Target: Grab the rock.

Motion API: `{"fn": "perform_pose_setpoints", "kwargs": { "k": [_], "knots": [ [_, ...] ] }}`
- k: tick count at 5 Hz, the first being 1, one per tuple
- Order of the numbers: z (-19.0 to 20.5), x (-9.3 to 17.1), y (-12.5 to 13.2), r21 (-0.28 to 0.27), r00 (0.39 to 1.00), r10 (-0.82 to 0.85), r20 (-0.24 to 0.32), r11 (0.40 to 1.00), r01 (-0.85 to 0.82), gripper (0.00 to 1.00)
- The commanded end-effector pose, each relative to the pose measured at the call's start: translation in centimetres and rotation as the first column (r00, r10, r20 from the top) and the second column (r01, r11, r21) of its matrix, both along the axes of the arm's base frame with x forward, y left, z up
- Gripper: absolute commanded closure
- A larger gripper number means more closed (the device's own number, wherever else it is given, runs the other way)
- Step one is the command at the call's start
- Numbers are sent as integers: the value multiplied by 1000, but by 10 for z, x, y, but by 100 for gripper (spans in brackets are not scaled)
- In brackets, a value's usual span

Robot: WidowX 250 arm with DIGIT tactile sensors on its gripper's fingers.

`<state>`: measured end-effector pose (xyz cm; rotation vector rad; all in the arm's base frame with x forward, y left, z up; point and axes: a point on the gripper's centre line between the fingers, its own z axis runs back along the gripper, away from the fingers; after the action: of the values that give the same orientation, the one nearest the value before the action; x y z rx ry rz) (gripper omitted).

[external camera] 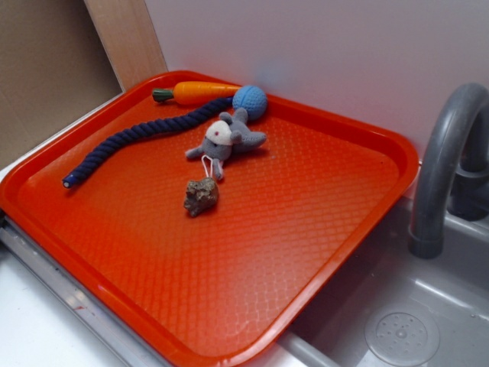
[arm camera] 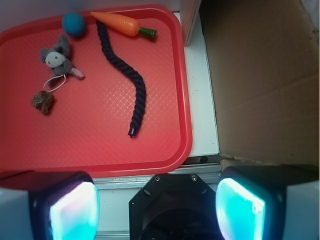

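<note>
The rock (external camera: 201, 196) is a small lumpy brown-grey stone lying on the red tray (external camera: 252, 260), just in front of the grey plush mouse (external camera: 228, 138). In the wrist view the rock (arm camera: 43, 102) sits at the tray's left part, far from my gripper (arm camera: 157, 210). The gripper is open, its two glowing pads (arm camera: 75, 212) wide apart with nothing between them. It hangs high over the white counter edge outside the tray (arm camera: 150, 165). The gripper does not show in the exterior view.
On the tray lie a dark blue rope (external camera: 137, 138), an orange toy carrot (external camera: 199, 92) and a blue crocheted ball (external camera: 250, 100). A grey faucet (external camera: 447, 160) and sink (external camera: 397, 321) stand right of the tray. Cardboard (arm camera: 265, 80) lies beyond the tray's edge.
</note>
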<state>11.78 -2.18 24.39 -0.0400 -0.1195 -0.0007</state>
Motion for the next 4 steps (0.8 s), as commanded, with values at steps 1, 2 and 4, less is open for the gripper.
{"fn": "perform_pose_setpoints", "kwargs": {
  "k": [1,2,4],
  "knots": [
    [0,0,0,0,1000,0,0,1000,0,0],
    [16,-11,-50,-95,994,-63,91,993,71,0],
    [17,15,-148,-189,994,-77,72,978,89,0]
  ]
}}
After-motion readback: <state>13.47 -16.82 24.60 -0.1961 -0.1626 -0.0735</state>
